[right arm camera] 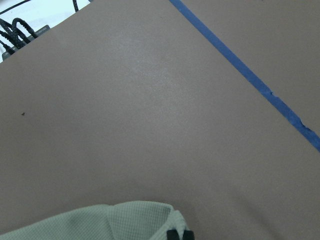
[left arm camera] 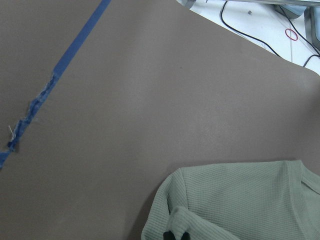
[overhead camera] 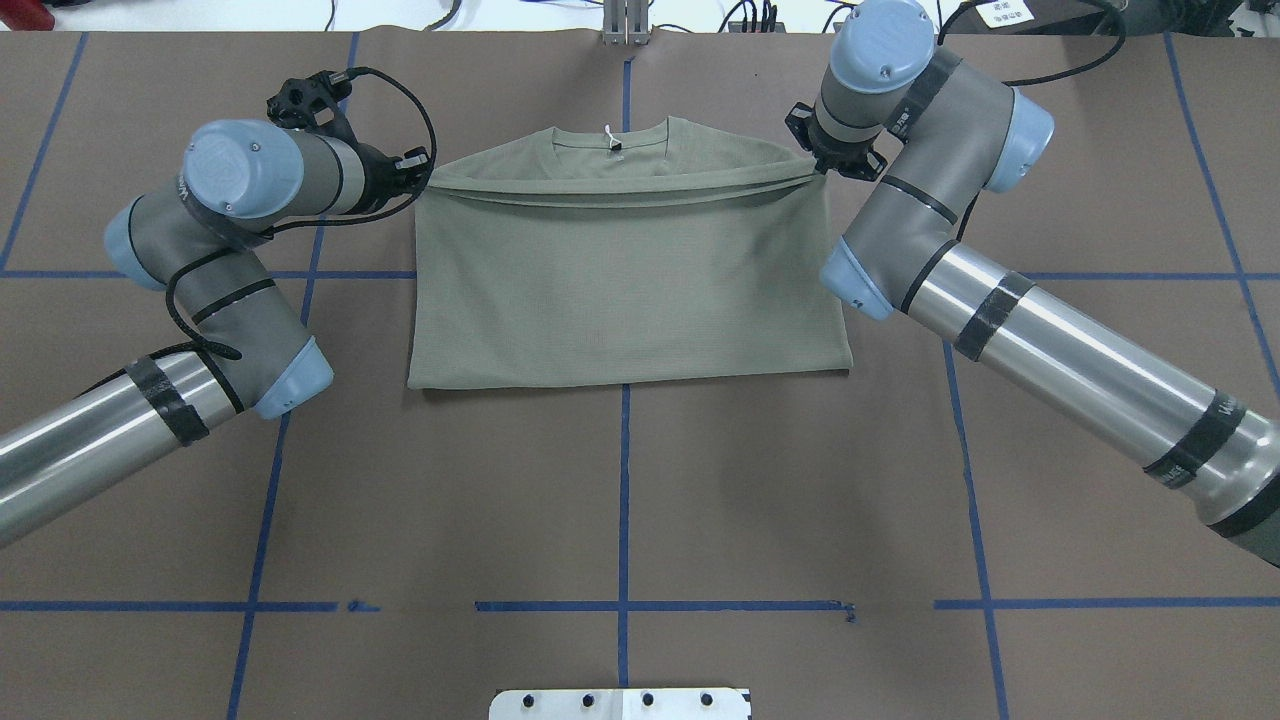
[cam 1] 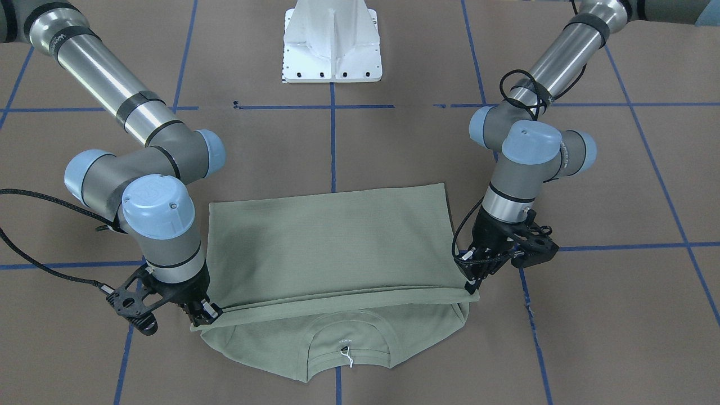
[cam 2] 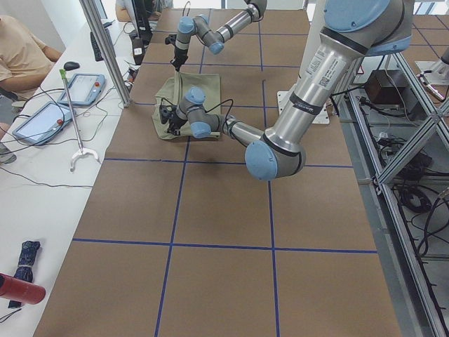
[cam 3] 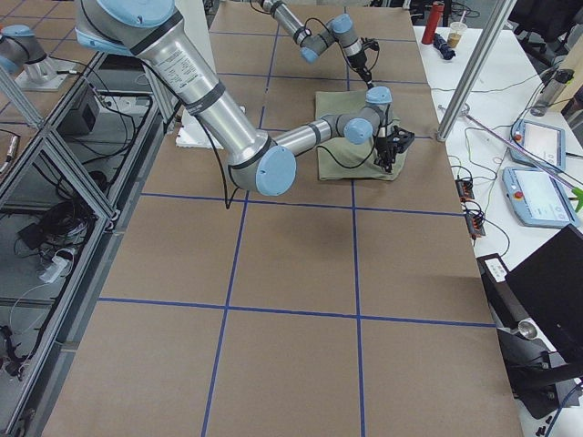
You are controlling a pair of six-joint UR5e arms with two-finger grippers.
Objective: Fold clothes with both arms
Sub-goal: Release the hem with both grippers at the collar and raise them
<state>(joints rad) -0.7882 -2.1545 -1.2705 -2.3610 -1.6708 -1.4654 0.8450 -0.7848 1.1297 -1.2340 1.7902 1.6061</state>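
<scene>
Sage-green and ribbed at its round neck, the long-sleeved knit shirt lies flat on the brown paper-covered bench, on the side away from my base. Its collar points toward the far edge and its lower half is doubled over the body. My left end effector and right end effector each pinch one end of the turned-over hem, closed down to the thickness of the cloth. The wrist views show black fingertips buried in a bunch of knit. The hem runs as a taut band just short of the ribbed round collar and its white tag string, and I judge it sits slightly above the layer beneath. To finish this fold well, I should lower both ends at the same rate with the band straight and parallel to the shoulder line. It should land before the collar so the neck shows. Only then should I part my fingers, lifting straight up so the knit neither drags nor wrinkles. Uneven tension would skew the edge. As for containers, the only vessels I make out are a red bottle and a cup on the white side table, too small to tell their contents.
</scene>
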